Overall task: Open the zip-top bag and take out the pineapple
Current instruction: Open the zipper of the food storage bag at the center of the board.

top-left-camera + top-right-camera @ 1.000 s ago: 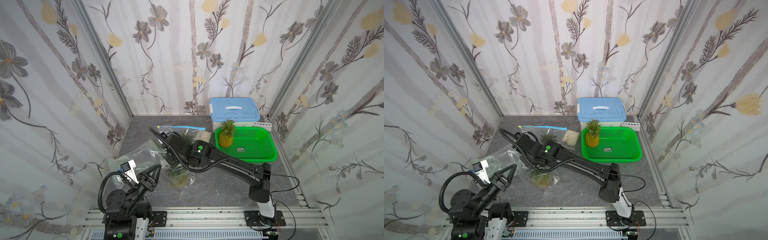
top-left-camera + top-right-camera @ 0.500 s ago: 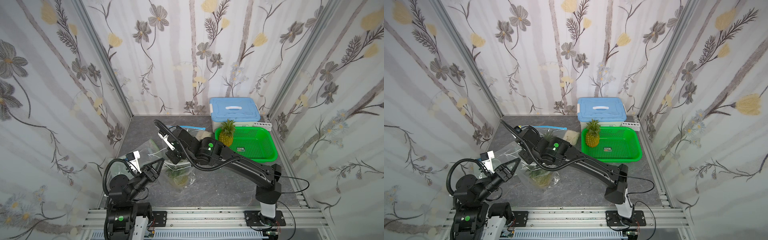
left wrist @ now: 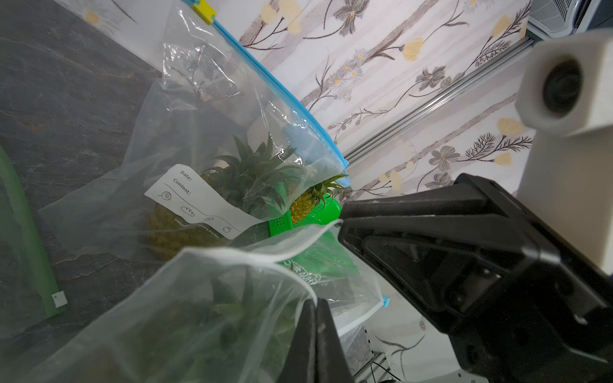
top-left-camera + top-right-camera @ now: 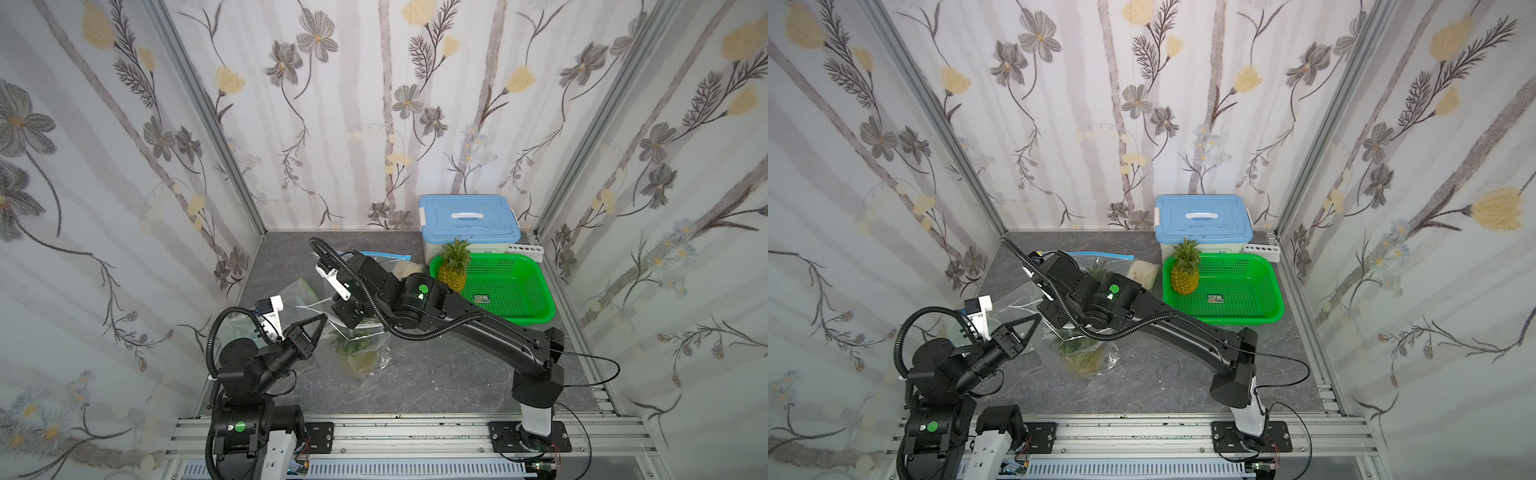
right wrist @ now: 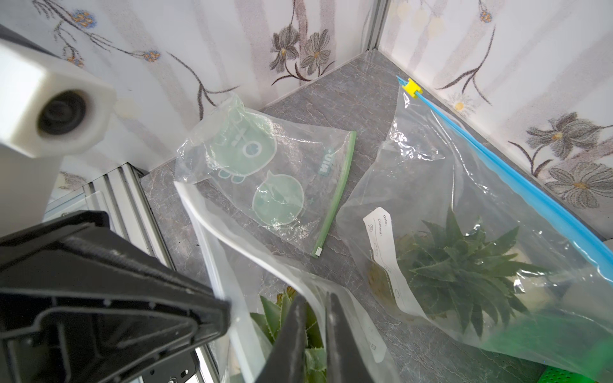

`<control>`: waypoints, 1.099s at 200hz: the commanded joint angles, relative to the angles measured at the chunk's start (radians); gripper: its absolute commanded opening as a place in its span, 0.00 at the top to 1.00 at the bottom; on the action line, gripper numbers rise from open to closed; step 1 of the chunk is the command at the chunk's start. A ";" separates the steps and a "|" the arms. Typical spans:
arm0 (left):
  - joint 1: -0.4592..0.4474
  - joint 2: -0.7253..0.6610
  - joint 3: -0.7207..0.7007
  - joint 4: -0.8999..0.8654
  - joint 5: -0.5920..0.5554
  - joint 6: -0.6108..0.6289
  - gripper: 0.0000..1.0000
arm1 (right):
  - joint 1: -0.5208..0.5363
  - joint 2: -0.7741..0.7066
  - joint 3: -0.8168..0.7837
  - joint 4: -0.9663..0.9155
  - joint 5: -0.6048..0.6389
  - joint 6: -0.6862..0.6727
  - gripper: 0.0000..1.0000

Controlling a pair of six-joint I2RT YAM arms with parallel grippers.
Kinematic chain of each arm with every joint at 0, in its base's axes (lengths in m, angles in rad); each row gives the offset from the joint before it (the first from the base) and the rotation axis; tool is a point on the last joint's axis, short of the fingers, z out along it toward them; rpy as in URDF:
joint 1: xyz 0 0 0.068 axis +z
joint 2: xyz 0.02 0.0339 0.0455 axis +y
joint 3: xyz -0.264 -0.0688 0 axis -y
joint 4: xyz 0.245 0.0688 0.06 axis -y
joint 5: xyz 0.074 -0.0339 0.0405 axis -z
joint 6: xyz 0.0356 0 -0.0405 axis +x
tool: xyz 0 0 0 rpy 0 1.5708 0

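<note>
The left pincer (image 3: pixel 313 308) clamps and the right pincer (image 5: pixel 315 300), slightly open, straddles the rim of the zip-top bag (image 3: pixel 185 298); its pineapple (image 4: pixel 361 359) sits below them. Near them lie a blue-zipped bag (image 5: pixel 464 185) holding a second pineapple (image 5: pixel 464 265) and one empty bag (image 5: pixel 265 172). Farther off, a green basket (image 4: pixel 536 291) holds a third pineapple (image 4: pixel 454 270).

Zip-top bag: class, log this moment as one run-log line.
left gripper: shut on zip-top bag rim | right gripper: slightly open at rim | mouth: parted | pineapple: inside bag

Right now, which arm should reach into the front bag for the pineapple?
Right, probably: the right gripper sits over the mouth of the zip-top bag, pineapple leaves just under its tips. The left gripper pinches the rim.
</note>
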 commanded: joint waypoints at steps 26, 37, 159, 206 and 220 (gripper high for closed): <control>0.000 -0.006 0.045 -0.069 0.017 0.044 1.00 | 0.000 -0.016 0.005 0.042 -0.001 0.002 0.82; 0.000 -0.015 0.052 -0.095 0.015 0.050 1.00 | 0.001 -0.022 0.005 0.039 -0.002 0.007 0.76; 0.000 -0.068 0.010 -0.109 0.036 0.033 1.00 | 0.064 -0.100 -0.129 -0.027 -0.193 0.229 0.61; 0.000 -0.129 0.006 -0.150 0.039 0.023 1.00 | 0.020 -0.053 -0.134 -0.034 -0.209 0.247 0.56; 0.000 -0.148 -0.001 -0.157 0.042 0.015 1.00 | 0.006 -0.043 -0.133 -0.051 -0.196 0.249 0.52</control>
